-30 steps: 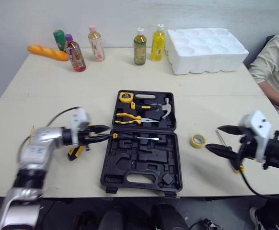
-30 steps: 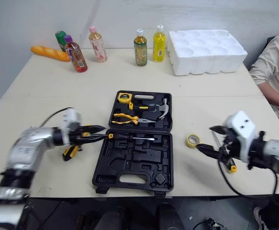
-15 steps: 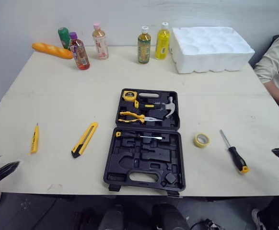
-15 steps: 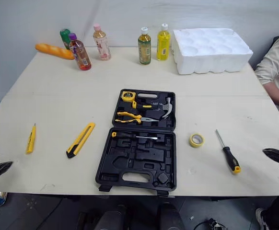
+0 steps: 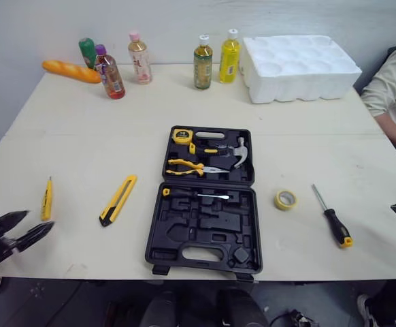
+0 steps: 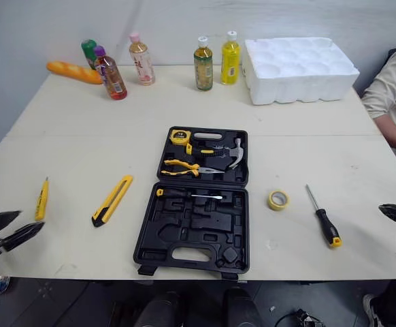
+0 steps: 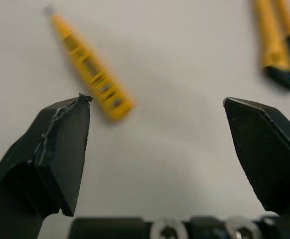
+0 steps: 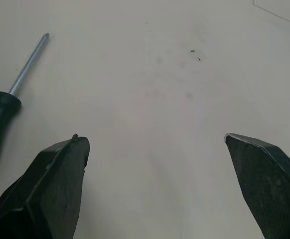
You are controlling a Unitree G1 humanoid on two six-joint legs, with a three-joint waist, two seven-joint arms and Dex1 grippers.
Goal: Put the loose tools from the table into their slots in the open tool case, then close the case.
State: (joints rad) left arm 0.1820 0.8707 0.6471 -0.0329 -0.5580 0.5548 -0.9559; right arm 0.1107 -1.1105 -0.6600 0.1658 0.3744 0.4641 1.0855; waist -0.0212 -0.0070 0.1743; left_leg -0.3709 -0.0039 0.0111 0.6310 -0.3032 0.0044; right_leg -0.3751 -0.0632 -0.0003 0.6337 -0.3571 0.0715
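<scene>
Tool case (image 5: 201, 231) lying open at table (image 5: 82, 143) centre, lid flat on the far side, near half w/ mostly bare slots; one screwdriver (image 5: 194, 195) sitting in the near half's top slot; pliers (image 5: 188, 167), hammer (image 5: 237, 155) & tape measure (image 5: 179, 136) sitting in the far half. Loose tools lying on the table: yellow utility knife (image 5: 118, 199) just left of the case, angled; small yellow pen-like tool (image 5: 47, 198) further left, nr the table edge; tape roll (image 5: 286, 199) just right of the case; black-handled screwdriver (image 5: 333, 218) right of the roll, shaft pointing away from the robot. L gripper (image 6: 31, 219) hovering at the near-left table edge, fingers spread wide, gripping nothing, the small yellow tool lying just ahead of it. R gripper (image 8: 153, 138) hanging over bare table at the far right edge, fingers also spread wide, empty; black-handled screwdriver lying off to its side, not touching. At the back: row of bottles (image 5: 202, 63), baguette (image 5: 69, 71), white foam tray (image 5: 300, 68); a person's sleeve (image 5: 392, 88) showing at the right.
</scene>
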